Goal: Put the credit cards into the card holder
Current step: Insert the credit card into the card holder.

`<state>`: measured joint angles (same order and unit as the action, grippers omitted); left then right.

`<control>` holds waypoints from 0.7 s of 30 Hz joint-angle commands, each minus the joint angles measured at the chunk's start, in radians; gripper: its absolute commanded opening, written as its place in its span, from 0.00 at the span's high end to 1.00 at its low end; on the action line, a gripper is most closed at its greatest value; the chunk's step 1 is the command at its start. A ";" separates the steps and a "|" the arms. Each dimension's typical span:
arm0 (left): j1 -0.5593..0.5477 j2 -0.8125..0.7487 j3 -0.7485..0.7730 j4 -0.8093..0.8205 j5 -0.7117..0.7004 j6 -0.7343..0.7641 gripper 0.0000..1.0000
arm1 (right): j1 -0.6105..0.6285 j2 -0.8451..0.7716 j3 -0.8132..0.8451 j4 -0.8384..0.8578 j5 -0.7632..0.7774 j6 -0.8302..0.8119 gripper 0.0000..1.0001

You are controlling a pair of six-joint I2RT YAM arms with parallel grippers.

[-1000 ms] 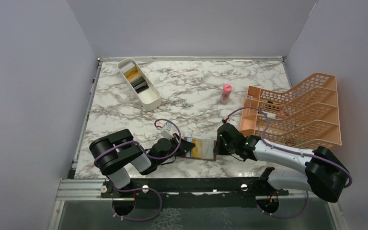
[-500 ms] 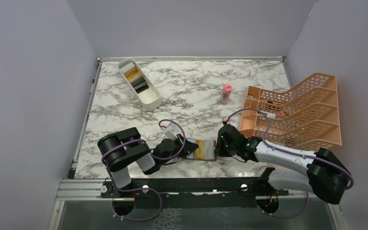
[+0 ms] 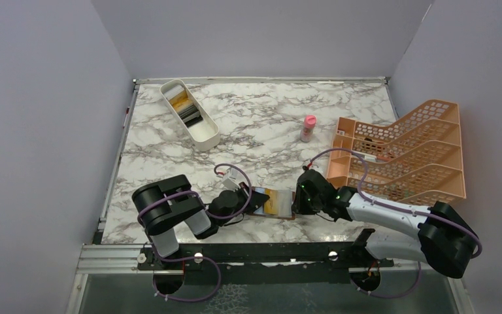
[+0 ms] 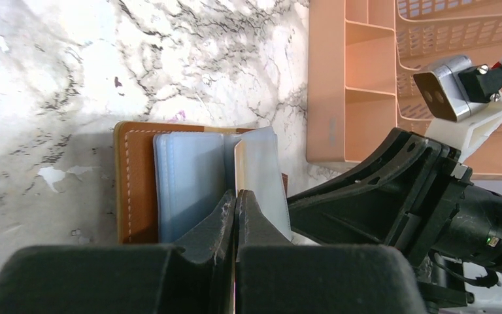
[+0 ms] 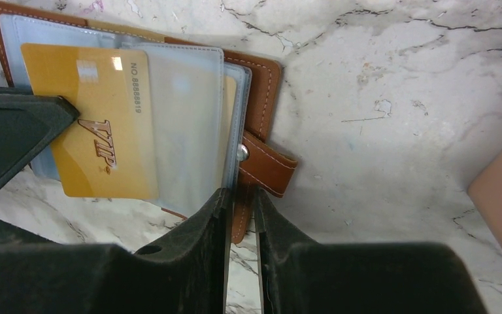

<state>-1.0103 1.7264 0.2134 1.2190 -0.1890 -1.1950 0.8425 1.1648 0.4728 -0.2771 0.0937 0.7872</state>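
Pale walls box in a marbled bench [image 3: 255, 124]. From the overhead camera I see the card holder [image 3: 276, 204] lying open at the near edge between my two arms, the left hand [image 3: 253, 201] at its left side and the right hand [image 3: 296, 199] at its right. More credit cards [image 3: 186, 108] wait in the white tray [image 3: 204, 134] at the back left, and an orange rack [image 3: 405, 150] stands off to the right. On the left wrist camera the left hand [image 4: 236, 199] is clenched on a gold card [image 4: 238, 163], seen nearly edge-on over the holder's blue-grey pages. On the right wrist camera that card [image 5: 101, 131] sits part-way under a clear sleeve [image 5: 183, 118] with most of it bare, while the right hand [image 5: 240, 199] looks pinched on the holder's near edge beside the snap strap. I judge the insertion only just begun. To finish it cleanly I would hold the right side firm, set the card flat and square to the sleeve mouth, and push slowly toward the right hand so no corner catches or buckles the plastic.
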 commanded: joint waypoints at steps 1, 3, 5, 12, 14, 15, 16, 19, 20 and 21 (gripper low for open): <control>-0.007 -0.019 -0.030 0.028 -0.083 0.032 1.00 | 0.001 0.011 -0.004 0.019 -0.031 0.007 0.77; -0.008 -0.019 -0.033 0.029 -0.078 0.034 1.00 | 0.001 0.016 -0.006 0.024 -0.036 0.007 0.77; -0.009 -0.018 -0.021 0.032 -0.056 0.039 1.00 | 0.001 0.018 -0.009 0.030 -0.037 0.006 0.77; -0.031 0.037 0.009 0.106 -0.001 0.026 0.93 | 0.001 0.022 0.000 0.026 -0.042 0.009 0.77; -0.031 0.015 0.011 0.106 0.003 0.034 0.85 | 0.001 0.011 0.006 0.011 -0.034 0.004 0.77; -0.031 -0.001 0.011 0.097 0.006 0.042 0.82 | 0.001 0.004 0.008 0.001 -0.027 0.004 0.77; -0.031 -0.016 0.011 0.078 0.006 0.055 0.78 | 0.001 -0.002 0.010 -0.007 -0.017 0.003 0.77; -0.035 -0.092 0.018 -0.026 -0.009 0.087 0.73 | 0.001 -0.011 0.014 -0.031 0.000 -0.005 0.77; -0.038 -0.114 0.016 -0.057 -0.021 0.095 0.72 | 0.001 -0.012 0.017 -0.044 0.006 -0.006 0.77; -0.040 -0.134 0.015 -0.087 -0.033 0.100 0.70 | 0.001 -0.014 0.020 -0.055 0.012 -0.008 0.77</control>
<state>-1.0378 1.6848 0.2153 1.2175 -0.2024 -1.1484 0.8425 1.1683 0.4728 -0.2783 0.0807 0.7860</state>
